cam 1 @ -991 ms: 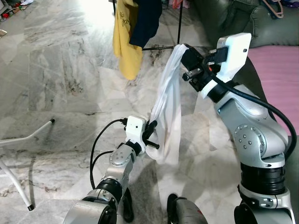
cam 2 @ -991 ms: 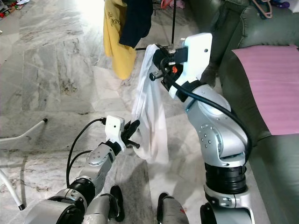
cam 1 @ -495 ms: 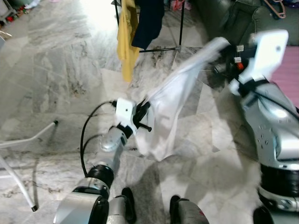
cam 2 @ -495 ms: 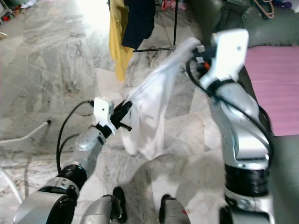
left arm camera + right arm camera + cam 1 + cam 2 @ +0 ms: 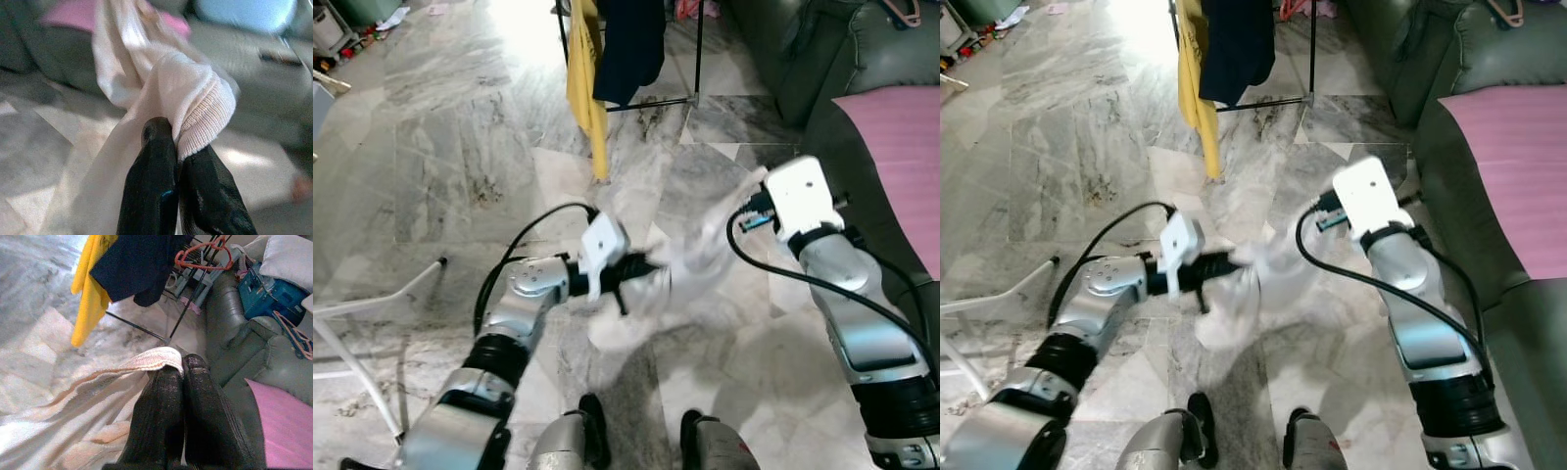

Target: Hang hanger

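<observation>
A white cloth [image 5: 680, 279] stretches low over the marble floor [image 5: 440, 166] between the two grippers, blurred in the head views. The left gripper [image 5: 177, 161] has its two black fingers pressed together on a ribbed hem of the cloth, which folds over the fingertips; in the left eye view it sits at the cloth's left end [image 5: 641, 274]. The right gripper [image 5: 182, 369] is likewise clamped on a ribbed edge of the cloth, the fabric trailing away below it; in the left eye view its wrist [image 5: 798, 196] is at the cloth's right end.

Ahead of the robot stands a black rack [image 5: 697, 59], with a yellow garment [image 5: 587, 78] and a dark navy garment [image 5: 631, 44] hanging from it, well apart from the cloth. In the right wrist view a red hanger [image 5: 203, 257] hangs on the rack near its top. A pink hanger [image 5: 293, 335] lies on the green sofa [image 5: 803, 59] to the robot's right, beside a blue box [image 5: 266, 296]. A pink sheet [image 5: 901, 147] covers the sofa seat. A white stand leg [image 5: 372, 299] reaches across the floor on the left.
</observation>
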`<state>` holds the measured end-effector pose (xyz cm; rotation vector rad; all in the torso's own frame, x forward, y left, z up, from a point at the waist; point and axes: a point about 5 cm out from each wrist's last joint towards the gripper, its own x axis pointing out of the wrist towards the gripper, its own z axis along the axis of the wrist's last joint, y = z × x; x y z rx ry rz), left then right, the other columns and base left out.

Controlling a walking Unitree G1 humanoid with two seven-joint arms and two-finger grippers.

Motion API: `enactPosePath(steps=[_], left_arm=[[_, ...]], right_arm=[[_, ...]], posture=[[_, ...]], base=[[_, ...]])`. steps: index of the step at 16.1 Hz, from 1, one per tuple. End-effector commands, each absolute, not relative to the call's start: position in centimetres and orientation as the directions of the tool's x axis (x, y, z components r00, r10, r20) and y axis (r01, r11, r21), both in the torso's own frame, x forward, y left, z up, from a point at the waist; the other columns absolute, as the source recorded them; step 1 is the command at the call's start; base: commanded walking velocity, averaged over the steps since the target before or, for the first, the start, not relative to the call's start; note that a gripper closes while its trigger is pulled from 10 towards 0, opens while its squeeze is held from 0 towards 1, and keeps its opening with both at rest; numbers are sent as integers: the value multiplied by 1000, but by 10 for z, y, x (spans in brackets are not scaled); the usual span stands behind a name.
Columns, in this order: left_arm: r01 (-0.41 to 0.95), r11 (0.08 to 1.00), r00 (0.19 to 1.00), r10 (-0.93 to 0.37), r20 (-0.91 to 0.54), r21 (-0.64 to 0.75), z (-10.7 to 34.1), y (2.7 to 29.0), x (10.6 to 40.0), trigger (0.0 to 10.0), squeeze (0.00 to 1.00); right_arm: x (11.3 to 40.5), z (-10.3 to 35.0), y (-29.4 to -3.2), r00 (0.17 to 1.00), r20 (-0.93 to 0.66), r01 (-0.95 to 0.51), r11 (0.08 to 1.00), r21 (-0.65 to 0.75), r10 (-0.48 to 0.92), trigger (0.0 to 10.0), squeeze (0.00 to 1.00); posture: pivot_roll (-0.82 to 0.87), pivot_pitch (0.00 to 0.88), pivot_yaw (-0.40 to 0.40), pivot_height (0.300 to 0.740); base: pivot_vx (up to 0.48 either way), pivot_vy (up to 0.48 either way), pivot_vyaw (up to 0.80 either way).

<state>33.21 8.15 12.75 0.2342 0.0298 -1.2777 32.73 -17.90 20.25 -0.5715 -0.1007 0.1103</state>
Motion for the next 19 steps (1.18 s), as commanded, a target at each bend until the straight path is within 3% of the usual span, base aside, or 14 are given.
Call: enactPosePath(steps=[1, 6, 8, 9, 11, 12, 19], left_arm=[[958, 214, 256, -938, -234, 192, 123, 88, 329, 0, 0], [940, 224, 300, -901, -314, 258, 121, 98, 333, 0, 0], [918, 295, 373, -870, -323, 265, 115, 97, 337, 0, 0], [897, 383, 436, -851, -294, 221, 109, 96, 339, 0, 0], [837, 534, 548, -808, -219, 122, 95, 88, 338, 4000, 0], [754, 656, 651, -737, -182, 41, 79, 80, 334, 10000, 1000], [671, 741, 732, -655, -185, 28, 52, 44, 312, 10000, 1000]], right_arm=[[325, 197, -179, 989, 56, -79, 816, -573, 135, 0, 0], [324, 191, -178, 986, 40, -113, 821, -559, 163, 0, 0], [325, 207, -175, 978, 134, -76, 868, -490, 161, 0, 0], [325, 220, -170, 966, 193, -79, 904, -419, 174, 0, 0], [324, 242, -157, 936, 268, -134, 935, -327, 228, 0, 0], [323, 260, -141, 908, 294, -207, 929, -306, 299, 0, 0], [320, 276, -98, 837, 244, -392, 846, -361, 491, 0, 0]], posture=[[-228, 255, 135, 740], [-226, 255, 140, 740], [-223, 256, 140, 740], [-226, 254, 139, 740], [-235, 256, 133, 740], [-250, 256, 123, 740], [-310, 258, 76, 740]], base=[[0, 0, 0], [0, 0, 0], [0, 0, 0], [0, 0, 0], [0, 0, 0], [0, 0, 0], [0, 0, 0]])
